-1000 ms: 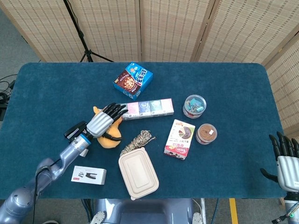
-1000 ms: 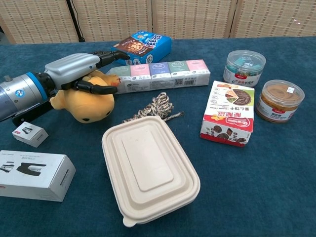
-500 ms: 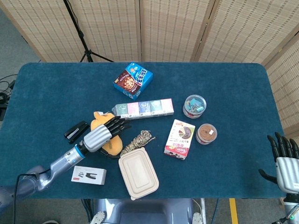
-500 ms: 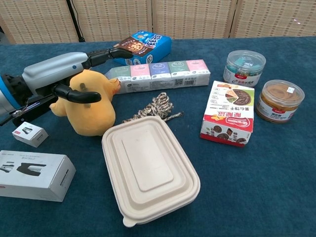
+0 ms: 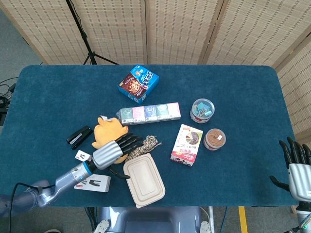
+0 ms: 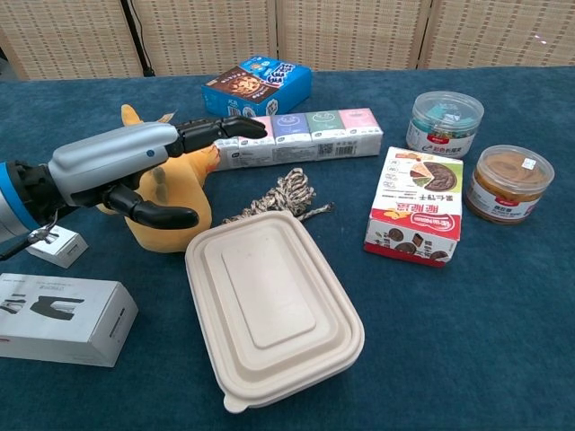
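My left hand (image 5: 114, 152) (image 6: 126, 166) reaches over the near side of a yellow plush toy (image 5: 107, 131) (image 6: 193, 184) that lies on the blue table. The fingers (image 6: 216, 131) stretch out flat across the toy's top and the thumb (image 6: 157, 214) hooks in front of it. Nothing is gripped; whether the hand touches the toy is unclear. My right hand (image 5: 297, 167) hangs off the table's right front corner, fingers spread, holding nothing; only the head view shows it.
A coiled rope (image 6: 283, 193) and a lidded beige container (image 6: 269, 310) lie right of the toy. Behind are a tissue pack row (image 6: 305, 135) and a blue cookie box (image 6: 256, 85). A red-white box (image 6: 415, 205), two jars (image 6: 444, 124) (image 6: 512, 184), a black stapler (image 5: 79, 137) and white boxes (image 6: 58, 316) (image 6: 56, 244) surround.
The plush toy has turned under my left hand but still lies on the table. My left hand has drawn back toward the near edge and to the right. The right hand barely moved.
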Controlling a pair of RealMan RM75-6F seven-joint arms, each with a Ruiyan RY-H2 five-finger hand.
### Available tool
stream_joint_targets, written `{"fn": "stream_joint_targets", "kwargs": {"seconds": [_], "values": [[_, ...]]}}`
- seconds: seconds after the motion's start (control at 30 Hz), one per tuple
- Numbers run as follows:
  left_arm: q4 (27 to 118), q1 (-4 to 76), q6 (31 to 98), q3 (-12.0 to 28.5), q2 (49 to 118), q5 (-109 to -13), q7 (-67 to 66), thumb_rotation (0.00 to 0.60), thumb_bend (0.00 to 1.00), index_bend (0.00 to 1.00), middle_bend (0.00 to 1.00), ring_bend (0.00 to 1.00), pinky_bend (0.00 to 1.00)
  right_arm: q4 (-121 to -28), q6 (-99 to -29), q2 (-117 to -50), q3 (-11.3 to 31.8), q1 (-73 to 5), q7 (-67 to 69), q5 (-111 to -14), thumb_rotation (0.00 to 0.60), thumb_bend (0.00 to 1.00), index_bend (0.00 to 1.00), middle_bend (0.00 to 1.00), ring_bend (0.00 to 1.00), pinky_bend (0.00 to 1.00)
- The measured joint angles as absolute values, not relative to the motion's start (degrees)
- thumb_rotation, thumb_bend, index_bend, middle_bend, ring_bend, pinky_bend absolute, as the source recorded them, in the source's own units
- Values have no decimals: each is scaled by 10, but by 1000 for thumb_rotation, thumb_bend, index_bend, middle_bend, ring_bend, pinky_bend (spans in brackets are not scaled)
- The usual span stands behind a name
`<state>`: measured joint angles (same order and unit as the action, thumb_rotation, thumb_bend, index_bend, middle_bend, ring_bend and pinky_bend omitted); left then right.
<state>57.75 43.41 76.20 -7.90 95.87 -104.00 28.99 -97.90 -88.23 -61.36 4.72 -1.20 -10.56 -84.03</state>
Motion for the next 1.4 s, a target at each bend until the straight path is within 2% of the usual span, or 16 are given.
{"fn": "stream_joint_targets", "kwargs": {"seconds": [0.9,1.23,1.4], "values": [[235,460,652,-58,1092,-982,438,61,0,0,0,0,0,-964,-856,-629,51,-22,-122,-810,600,0,0,0,0,0],[165,467,621,-54,1117,-966,478,64,0,0,0,0,0,-963,-854,-630,50,-23,-121,-809,600,0,0,0,0,0],[167,463,649,-57,1114,-968,493,62,0,0,0,0,0,-966,-857,-629,48,-22,-121,-813,600,0,0,0,0,0]]}}
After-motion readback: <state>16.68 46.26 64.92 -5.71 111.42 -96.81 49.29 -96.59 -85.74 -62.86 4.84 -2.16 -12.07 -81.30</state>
